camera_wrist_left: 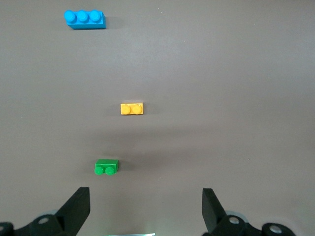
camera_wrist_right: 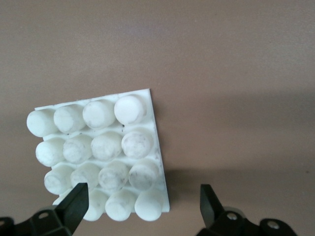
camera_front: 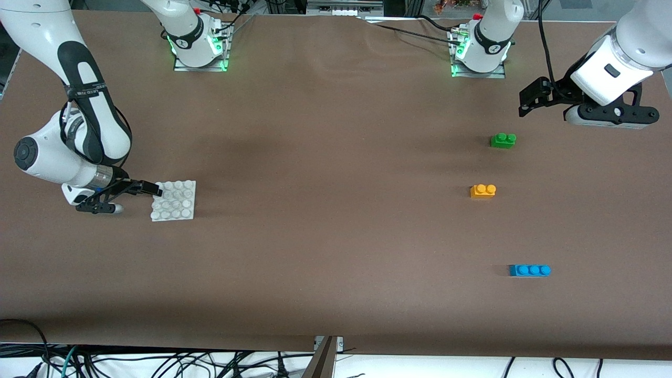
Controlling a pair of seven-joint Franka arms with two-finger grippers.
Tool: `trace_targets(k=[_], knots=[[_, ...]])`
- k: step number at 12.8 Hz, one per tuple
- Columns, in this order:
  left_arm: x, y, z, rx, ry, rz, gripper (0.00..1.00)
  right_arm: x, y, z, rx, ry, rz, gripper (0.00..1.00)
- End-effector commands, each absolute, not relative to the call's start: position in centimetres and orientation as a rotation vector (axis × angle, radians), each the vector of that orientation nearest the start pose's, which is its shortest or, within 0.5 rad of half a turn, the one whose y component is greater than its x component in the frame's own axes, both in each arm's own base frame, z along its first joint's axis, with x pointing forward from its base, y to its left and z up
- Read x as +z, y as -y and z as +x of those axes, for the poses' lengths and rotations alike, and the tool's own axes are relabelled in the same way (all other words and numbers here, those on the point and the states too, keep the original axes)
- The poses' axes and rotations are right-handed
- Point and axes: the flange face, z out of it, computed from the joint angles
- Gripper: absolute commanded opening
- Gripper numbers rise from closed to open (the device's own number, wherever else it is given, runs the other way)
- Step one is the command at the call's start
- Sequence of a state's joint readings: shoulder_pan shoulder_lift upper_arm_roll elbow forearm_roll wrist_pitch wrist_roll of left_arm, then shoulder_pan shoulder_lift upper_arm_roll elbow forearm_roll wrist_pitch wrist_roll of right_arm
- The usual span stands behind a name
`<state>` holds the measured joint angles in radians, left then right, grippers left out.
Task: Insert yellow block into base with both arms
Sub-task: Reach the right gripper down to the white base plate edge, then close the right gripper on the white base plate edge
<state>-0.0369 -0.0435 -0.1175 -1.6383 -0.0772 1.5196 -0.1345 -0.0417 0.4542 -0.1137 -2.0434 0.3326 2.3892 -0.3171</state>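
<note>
The yellow block (camera_front: 483,190) (camera_wrist_left: 132,108) lies on the brown table toward the left arm's end, studs up, with nothing touching it. The white studded base (camera_front: 174,200) (camera_wrist_right: 98,157) lies flat toward the right arm's end. My right gripper (camera_front: 147,193) (camera_wrist_right: 142,199) is low at the base's edge and open. One finger is over the base's corner studs and the other is off its side. My left gripper (camera_front: 525,103) (camera_wrist_left: 146,201) hangs open and empty over the table, above a spot beside the green brick and away from the yellow block.
A green two-stud brick (camera_front: 503,140) (camera_wrist_left: 106,167) lies farther from the front camera than the yellow block. A blue three-stud brick (camera_front: 529,270) (camera_wrist_left: 84,19) lies nearer to it. Bare brown table spans the middle between the base and the bricks.
</note>
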Motion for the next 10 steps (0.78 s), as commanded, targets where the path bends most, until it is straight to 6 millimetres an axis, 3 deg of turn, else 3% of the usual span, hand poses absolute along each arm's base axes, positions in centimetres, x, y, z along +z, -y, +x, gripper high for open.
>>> trace_targets(k=[1,10], knots=[[61.8,9.1,52.9,0.135,-0.032,-3.175,1.00,19.8,9.0,58.8,0.073,-0.122,-2.934,1.00],[61.8,9.1,52.9,0.135,-0.032,-3.175,1.00,18.0,8.4,59.3,0.084,-0.146,-2.912,1.00]])
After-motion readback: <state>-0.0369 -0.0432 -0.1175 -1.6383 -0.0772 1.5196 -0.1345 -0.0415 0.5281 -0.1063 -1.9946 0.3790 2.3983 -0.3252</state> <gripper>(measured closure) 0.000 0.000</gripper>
